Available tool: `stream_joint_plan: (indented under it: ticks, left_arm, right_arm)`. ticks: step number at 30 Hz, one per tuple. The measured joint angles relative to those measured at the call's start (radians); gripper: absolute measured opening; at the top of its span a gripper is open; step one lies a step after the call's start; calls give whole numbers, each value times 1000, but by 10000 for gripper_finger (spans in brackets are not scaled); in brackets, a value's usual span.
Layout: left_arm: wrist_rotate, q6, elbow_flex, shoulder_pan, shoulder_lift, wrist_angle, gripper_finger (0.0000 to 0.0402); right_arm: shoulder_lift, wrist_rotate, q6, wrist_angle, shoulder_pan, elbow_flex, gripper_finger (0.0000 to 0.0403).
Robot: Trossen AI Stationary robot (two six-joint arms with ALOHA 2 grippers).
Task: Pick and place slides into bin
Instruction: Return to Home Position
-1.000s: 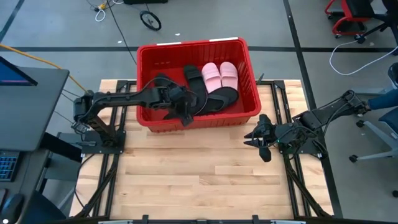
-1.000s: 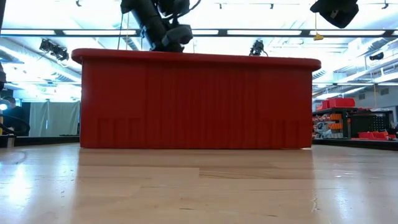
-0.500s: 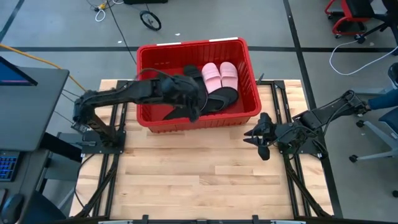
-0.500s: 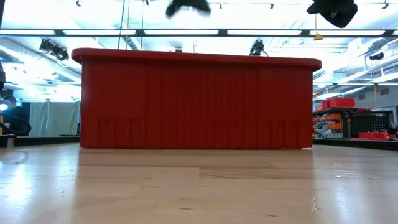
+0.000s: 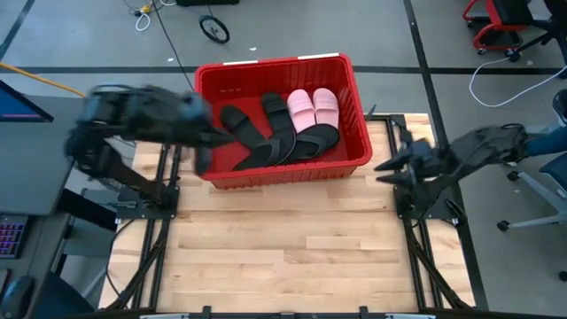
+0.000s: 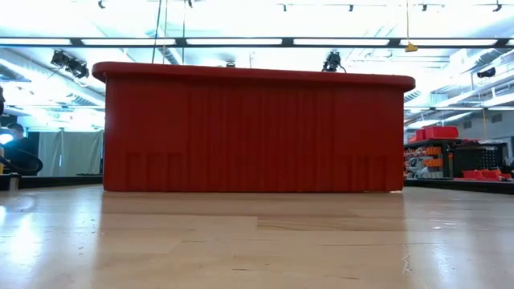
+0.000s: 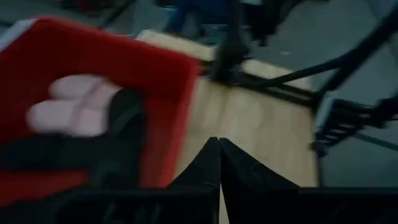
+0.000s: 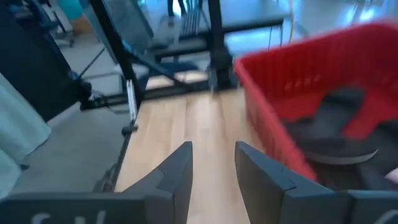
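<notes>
The red bin (image 5: 213, 168) stands at the table's far middle; it fills the low view (image 6: 253, 132). In it lie two pale pink slides (image 5: 314, 108) side by side and several black slides (image 5: 266, 133) to their left. My left gripper (image 5: 204, 152) is high over the bin's left part, blurred; its fingers (image 7: 219, 155) are shut and empty, with the pink slides (image 7: 74, 112) off to one side. My right gripper (image 5: 390, 168) is just right of the bin, open and empty (image 8: 211, 155), with the bin (image 8: 280, 68) and a black slide (image 8: 336, 134) ahead.
Bare wooden table top (image 5: 283, 239) lies in front of the bin. The arms' black frames (image 5: 151, 213) run along both table sides. A desk with a screen (image 5: 35, 115) stands left of the table. A person (image 6: 16, 148) sits in the room behind.
My left gripper has risen out of the bin and swung fast toward the table's left edge, ending high over the bin's left part. My right gripper has drawn back a little toward the table's right and far side and has turned. The slides stay in the bin.
</notes>
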Motion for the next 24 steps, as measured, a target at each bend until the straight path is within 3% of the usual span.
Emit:
stream_joint_plan:
  ticks: [6,9,12,19,24]
  left_arm:
    - [-149,-103,-210,-8,-260,-71,26]
    - [-143,-105,-395,-22,-398,-7,31]
    - [-112,-107,-650,-54,-557,169,29]
    - [33,-52,-1319,-143,-891,888,14]
    - [18,-98,-1628,-163,-1056,1105,9]
  right_arm:
    - [-81,45,-125,3,0,-19,126]
    - [-148,47,-111,43,0,-103,126]
    - [-234,33,-104,195,0,-251,126]
    - [-375,-59,-126,745,0,-655,126]
    - [-407,-51,-108,920,0,-819,126]
